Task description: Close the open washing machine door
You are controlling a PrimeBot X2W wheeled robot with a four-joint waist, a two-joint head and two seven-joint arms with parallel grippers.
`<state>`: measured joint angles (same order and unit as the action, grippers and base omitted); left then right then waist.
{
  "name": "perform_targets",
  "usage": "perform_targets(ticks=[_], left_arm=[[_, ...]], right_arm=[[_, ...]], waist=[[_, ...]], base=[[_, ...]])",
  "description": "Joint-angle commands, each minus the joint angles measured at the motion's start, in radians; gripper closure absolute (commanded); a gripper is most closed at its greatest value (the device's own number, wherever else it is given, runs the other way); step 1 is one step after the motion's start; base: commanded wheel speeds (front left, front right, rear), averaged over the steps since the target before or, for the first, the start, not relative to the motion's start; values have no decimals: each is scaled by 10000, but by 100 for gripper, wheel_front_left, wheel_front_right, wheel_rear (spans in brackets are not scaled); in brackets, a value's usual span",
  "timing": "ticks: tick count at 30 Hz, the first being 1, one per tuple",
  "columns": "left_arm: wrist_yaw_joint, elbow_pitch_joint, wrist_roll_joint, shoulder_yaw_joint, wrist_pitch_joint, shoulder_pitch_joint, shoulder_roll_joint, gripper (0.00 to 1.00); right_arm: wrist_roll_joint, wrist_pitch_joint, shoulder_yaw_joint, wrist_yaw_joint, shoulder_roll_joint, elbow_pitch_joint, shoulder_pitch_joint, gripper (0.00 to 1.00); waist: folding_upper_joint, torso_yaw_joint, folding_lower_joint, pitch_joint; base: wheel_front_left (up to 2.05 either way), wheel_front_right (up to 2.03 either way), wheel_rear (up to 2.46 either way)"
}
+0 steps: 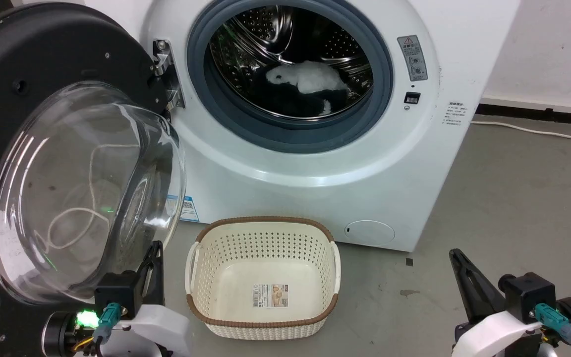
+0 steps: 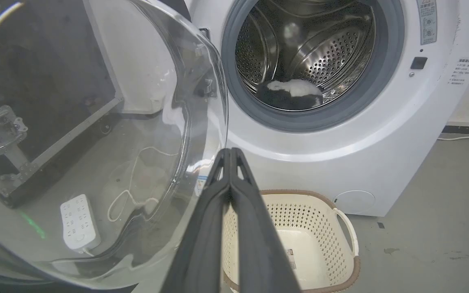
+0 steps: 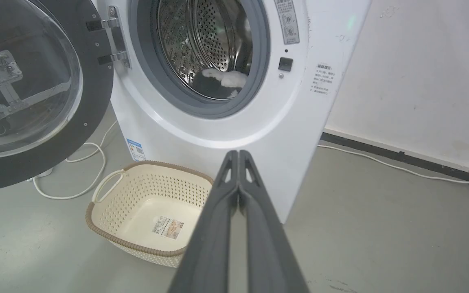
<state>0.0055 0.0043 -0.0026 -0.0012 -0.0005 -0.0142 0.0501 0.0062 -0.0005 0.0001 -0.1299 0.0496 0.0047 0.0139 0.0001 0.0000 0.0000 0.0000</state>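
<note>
Because the washing machine door [image 1: 42, 54] stands wide open left of the drum [image 1: 290, 44], the left gripper [image 1: 155, 250], fingers together near its glass bowl [image 1: 87, 198], should go behind the free edge and push rightward slowly; the right gripper [image 1: 456, 255], fingers also together, is not needed.

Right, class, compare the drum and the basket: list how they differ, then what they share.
The drum is shiny steel; the basket is cream plastic with a brown rim. The drum holds a black and white bundle; the basket holds only a label. The drum opens forward in the machine; the basket opens upward on the floor. Both have walls full of small holes.
</note>
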Motion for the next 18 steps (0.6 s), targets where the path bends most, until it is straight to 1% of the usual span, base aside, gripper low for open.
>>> perform_targets(ticks=[1, 5, 6, 18], left_arm=[[-55, -43, 26, 12, 5, 142, 1, 100], [-55, -43, 26, 12, 5, 142, 1, 100], [0, 0, 0, 2, 0, 0, 0, 0], [19, 61, -208, -143, -184, 72, 0, 0]], right_arm=[[-62, 5, -1, -8, 6, -47, -139, 100], [-62, 5, -1, -8, 6, -47, -139, 100], [-2, 0, 0, 0, 0, 0, 0, 0], [250, -196, 28, 1, 0, 67, 117, 0]], waist=[[-1, 0, 0, 0], [-1, 0, 0, 0], [-1, 0, 0, 0], [-1, 1, 0, -3]], base=[[0, 0, 0], [0, 0, 0], [0, 0, 0], [0, 0, 0]])
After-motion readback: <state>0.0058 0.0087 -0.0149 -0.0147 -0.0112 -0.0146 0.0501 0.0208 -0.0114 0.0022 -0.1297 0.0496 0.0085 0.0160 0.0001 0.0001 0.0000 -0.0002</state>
